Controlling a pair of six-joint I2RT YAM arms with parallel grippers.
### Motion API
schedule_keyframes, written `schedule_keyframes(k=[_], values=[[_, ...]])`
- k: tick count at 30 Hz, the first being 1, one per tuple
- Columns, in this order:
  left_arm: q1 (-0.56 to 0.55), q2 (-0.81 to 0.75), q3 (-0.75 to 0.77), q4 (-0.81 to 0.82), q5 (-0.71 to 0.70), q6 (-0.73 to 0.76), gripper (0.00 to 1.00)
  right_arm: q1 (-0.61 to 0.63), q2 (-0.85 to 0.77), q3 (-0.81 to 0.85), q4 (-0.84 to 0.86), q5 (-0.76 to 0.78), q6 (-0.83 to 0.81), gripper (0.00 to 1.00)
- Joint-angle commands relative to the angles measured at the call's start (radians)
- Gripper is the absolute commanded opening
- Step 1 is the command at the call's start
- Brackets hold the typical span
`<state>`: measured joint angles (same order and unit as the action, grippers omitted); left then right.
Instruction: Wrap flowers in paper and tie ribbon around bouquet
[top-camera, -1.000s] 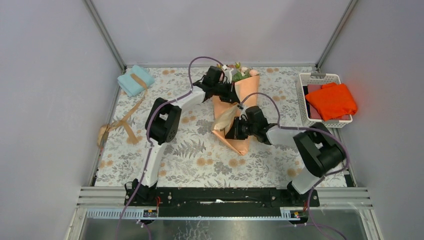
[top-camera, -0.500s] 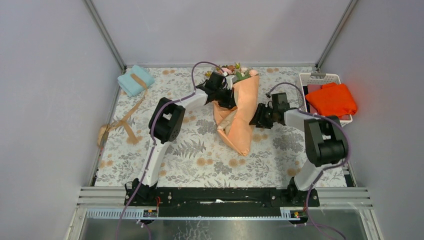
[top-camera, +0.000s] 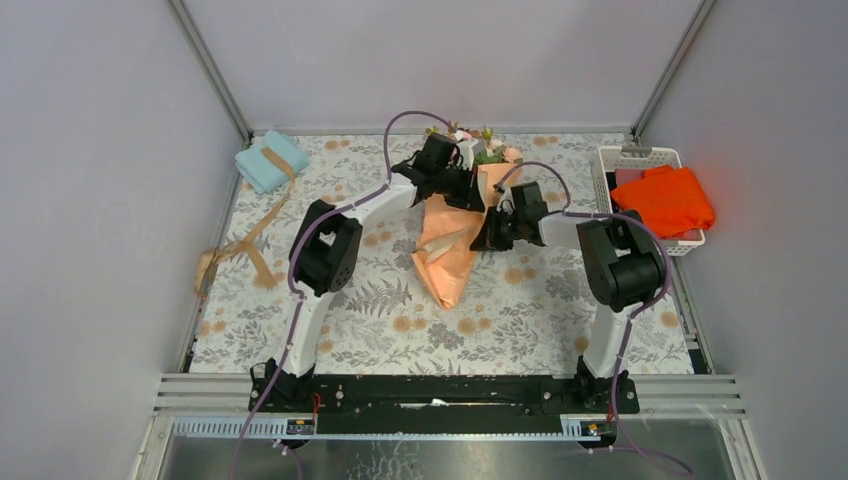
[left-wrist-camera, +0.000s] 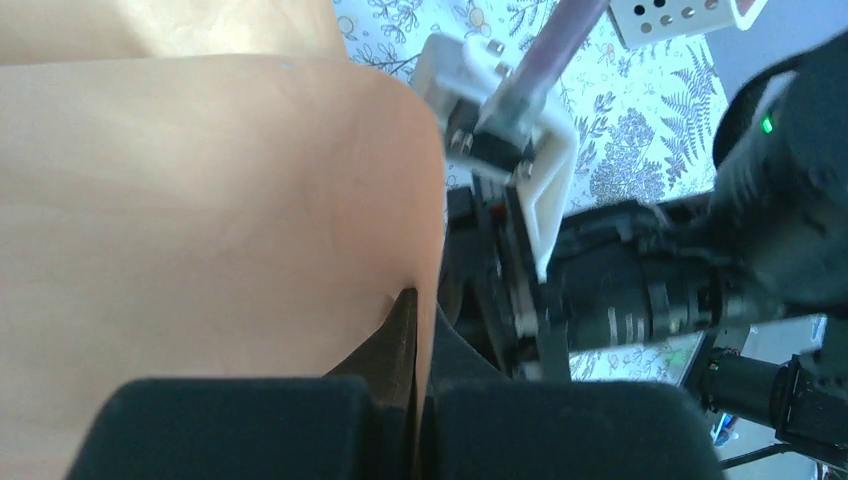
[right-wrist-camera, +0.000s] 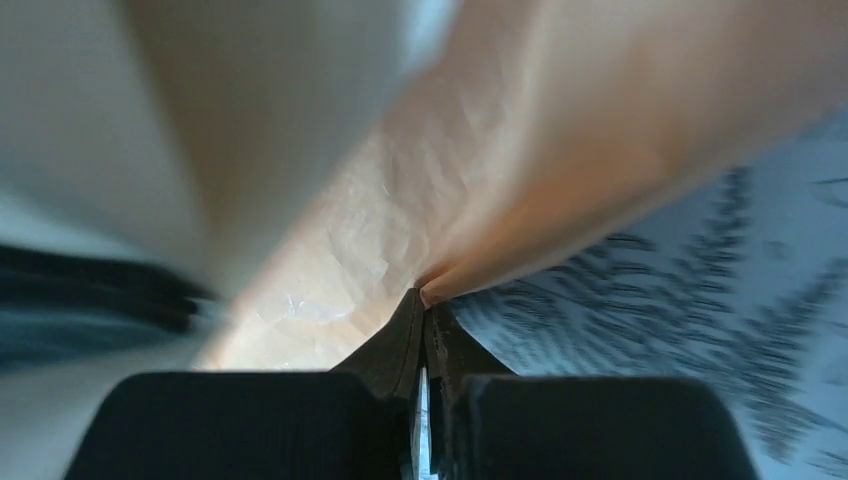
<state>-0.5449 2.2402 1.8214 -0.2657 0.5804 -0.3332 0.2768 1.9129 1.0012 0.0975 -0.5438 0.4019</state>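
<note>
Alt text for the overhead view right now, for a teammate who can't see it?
Both arms meet over the bouquet, pink roses coned in peach paper, lying centre-back on the table; the left claw and right claw each pinch the paper shut. The tan ribbon lies loose near the left edge, not yet tied.

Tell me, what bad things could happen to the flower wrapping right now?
The left tool and right tool each pinch a thin edge of the paper, so pulling apart might tear it. The ribbon lies far off to the left, so letting go to fetch it might let the wrap spring open.
</note>
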Motion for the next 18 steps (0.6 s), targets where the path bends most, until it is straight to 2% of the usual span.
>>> schedule_keyframes(k=[1,6,13,17,18], values=[[-0.02,0.054,0.017,0.001,-0.034,-0.019,0.0,0.038,-0.01,0.008,0.07,-0.031,0.054,0.05],[-0.019,0.124,0.032,-0.007,-0.116,-0.002,0.0,0.038,-0.115,-0.063,0.036,0.072,0.047,0.25],[-0.019,0.153,0.035,-0.012,-0.134,0.02,0.0,0.038,-0.372,-0.139,-0.117,0.328,0.038,0.4],[-0.019,0.15,0.037,-0.012,-0.134,0.019,0.0,0.038,-0.44,-0.117,-0.081,0.3,0.066,0.54],[-0.019,0.151,0.037,-0.011,-0.133,0.019,0.0,0.038,-0.434,-0.1,-0.07,0.283,0.078,0.63]])
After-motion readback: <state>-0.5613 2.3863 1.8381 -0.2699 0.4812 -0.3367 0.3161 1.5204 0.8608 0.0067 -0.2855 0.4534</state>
